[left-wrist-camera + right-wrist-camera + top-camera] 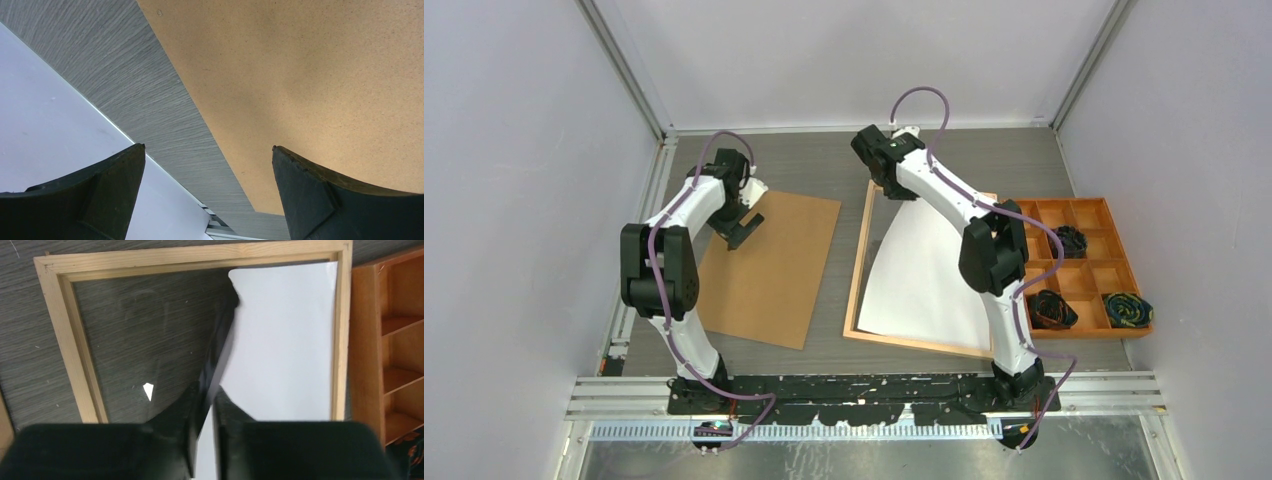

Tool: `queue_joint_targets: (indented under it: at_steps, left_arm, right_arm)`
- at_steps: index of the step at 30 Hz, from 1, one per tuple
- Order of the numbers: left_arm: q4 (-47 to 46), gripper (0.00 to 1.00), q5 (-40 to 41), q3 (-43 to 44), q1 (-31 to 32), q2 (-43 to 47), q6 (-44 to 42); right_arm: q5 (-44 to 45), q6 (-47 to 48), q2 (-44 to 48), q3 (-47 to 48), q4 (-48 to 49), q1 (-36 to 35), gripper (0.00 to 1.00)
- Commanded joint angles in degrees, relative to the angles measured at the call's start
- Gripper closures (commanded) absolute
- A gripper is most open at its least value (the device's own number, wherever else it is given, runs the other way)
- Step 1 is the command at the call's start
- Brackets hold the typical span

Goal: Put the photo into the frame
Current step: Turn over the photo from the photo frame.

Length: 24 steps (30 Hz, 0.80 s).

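The photo (924, 280) lies white back up inside the frame (858, 265), a thin light-wood rectangle right of centre. Its left edge curls upward and shows a dark underside. My right gripper (892, 188) is at the frame's far end, just starting to open on that raised edge. In the right wrist view the sheet (285, 340) runs up between the fingers of the right gripper (209, 390), above the frame's (65, 330) clear centre. My left gripper (742, 232) hangs open over the far left part of a brown board (769, 270), holding nothing. The left wrist view shows the left gripper (208, 146) wide apart above the board's (310, 75) edge.
An orange compartment tray (1114, 205) stands right of the frame, with dark cord bundles (1052, 308) in some cells; its wall (365, 340) shows in the right wrist view. White enclosure walls stand to the left, right and back. The arm bases sit along the near rail.
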<state>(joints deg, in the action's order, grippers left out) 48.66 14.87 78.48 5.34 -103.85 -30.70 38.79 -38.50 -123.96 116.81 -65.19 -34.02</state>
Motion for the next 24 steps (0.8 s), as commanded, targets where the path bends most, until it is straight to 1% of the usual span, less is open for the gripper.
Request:
queue_joint_targets:
  at_steps: [1, 2, 3, 5, 7, 8, 9, 17, 19, 22, 24]
  left_arm:
    - [-0.67, 0.00, 0.58, 0.19, -0.25, 1.71, -1.09]
    - [-0.72, 0.00, 0.67, 0.06, -0.25, 1.77, -1.21]
    - [-0.76, 0.00, 0.68, -0.03, -0.29, 1.89, -1.30]
    - [-0.78, 0.00, 0.68, -0.14, -0.31, 2.06, -1.36]
    - [-0.82, 0.00, 0.68, -0.23, -0.27, 2.20, -1.39]
    - [-0.85, 0.00, 0.75, -0.32, -0.32, 2.29, -1.45]
    - [-0.84, 0.00, 0.77, -0.41, -0.33, 2.33, -1.54]
    - [-1.12, 0.00, 1.22, -0.30, -0.55, 2.35, -1.93]
    - [-1.06, 0.00, 1.21, -0.13, -0.60, 2.18, -1.88]
    - [-1.11, 0.00, 1.20, -0.07, -0.60, 2.16, -1.83]
    - [-1.04, 0.00, 1.13, -0.08, -0.68, 2.24, -1.83]
  right_arm:
    - [-1.76, 0.24, -0.10, -0.58, 0.57, -0.38, 0.67]
    - [-2.57, 0.31, 0.01, -1.07, 1.09, -0.40, 0.58]
    - [-3.08, 0.09, 0.15, -1.59, 1.65, -0.43, 0.44]
    - [-3.87, -0.51, 0.54, -2.53, 2.86, -0.41, 0.25]
    - [-4.82, -0.96, 1.03, -3.42, 4.35, -0.38, 0.07]
    - [-5.08, -1.18, 1.15, -3.67, 4.82, -0.41, 0.03]
    - [-5.62, -1.36, 1.28, -3.77, 5.38, -0.40, 0.01]
    - [-8.61, -1.49, 2.56, -3.93, 7.96, -0.20, 0.00]
    - [-10.12, -1.42, 4.20, -5.52, 9.82, 0.19, 0.00]
    - [-14.04, -1.59, 7.76, -10.26, 15.83, 1.56, 0.00]
    - [-15.68, -1.90, 9.53, -12.46, 18.04, 2.37, 0.00]
